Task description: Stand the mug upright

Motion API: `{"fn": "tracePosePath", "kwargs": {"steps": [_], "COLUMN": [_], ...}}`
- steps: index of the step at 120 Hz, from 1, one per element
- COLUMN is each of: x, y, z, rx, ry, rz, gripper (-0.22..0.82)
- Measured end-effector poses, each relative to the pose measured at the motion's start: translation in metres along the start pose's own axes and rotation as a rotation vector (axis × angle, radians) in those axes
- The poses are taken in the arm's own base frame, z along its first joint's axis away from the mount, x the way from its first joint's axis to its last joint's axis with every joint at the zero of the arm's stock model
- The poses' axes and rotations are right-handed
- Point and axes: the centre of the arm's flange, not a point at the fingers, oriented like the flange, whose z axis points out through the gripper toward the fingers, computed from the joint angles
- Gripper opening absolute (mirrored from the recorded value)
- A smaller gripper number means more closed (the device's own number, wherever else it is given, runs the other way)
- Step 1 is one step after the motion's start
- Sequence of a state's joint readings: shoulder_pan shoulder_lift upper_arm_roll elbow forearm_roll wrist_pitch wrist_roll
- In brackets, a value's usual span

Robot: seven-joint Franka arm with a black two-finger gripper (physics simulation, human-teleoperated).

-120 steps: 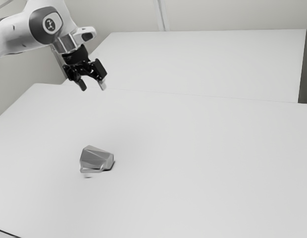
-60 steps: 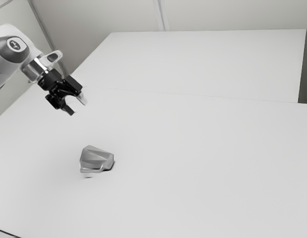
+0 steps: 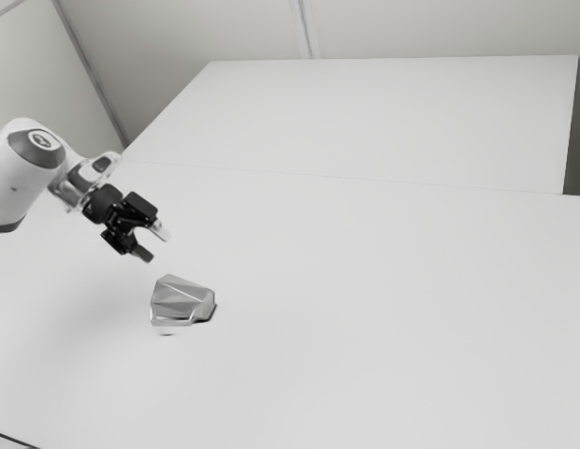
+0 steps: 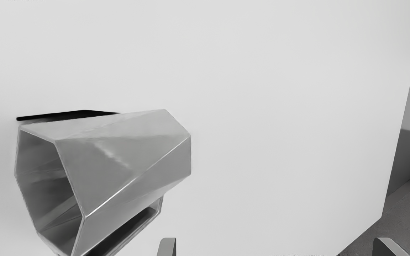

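Observation:
A grey faceted mug [image 3: 181, 301] lies on its side on the white table [image 3: 365, 309] in the exterior view. My gripper [image 3: 156, 242] hangs above the table, a little higher than the mug and toward the exterior view's upper left, fingers spread with nothing between them. In the wrist view the mug [image 4: 119, 160] shows its hollow mouth, and its handle [image 4: 130, 227] is on the side nearer my fingertips. The gripper [image 4: 275, 247] has its two tips wide apart there, and the mug lies off beside one of them, apart from both.
A second white surface [image 3: 393, 122] adjoins the table's far side in the exterior view. In the wrist view the table's edge runs beside a grey floor [image 4: 372, 238]. A dark line [image 3: 14, 440] crosses the exterior view's lower left corner.
The arm first swung toward the exterior view's left and down, then lowered further toward the mug. The mug has stayed where it was.

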State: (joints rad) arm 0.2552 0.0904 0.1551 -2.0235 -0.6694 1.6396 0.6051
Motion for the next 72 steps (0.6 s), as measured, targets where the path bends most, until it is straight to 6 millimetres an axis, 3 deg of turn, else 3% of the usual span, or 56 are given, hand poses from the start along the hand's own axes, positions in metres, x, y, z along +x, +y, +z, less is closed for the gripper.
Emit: {"fn": "tracePosePath", "kwargs": {"steps": [11, 44, 72], "x": [0.0, -0.01, -0.008], "y": [-0.006, -0.057, -0.091], "z": [0.006, 0.0, 0.014], "rx": [-0.008, -0.04, -0.094], "ry": [0.008, 0.076, 0.099], "rz": [0.019, 0.014, 0.014], "gripper": [0.6, 0.6, 0.6]}}
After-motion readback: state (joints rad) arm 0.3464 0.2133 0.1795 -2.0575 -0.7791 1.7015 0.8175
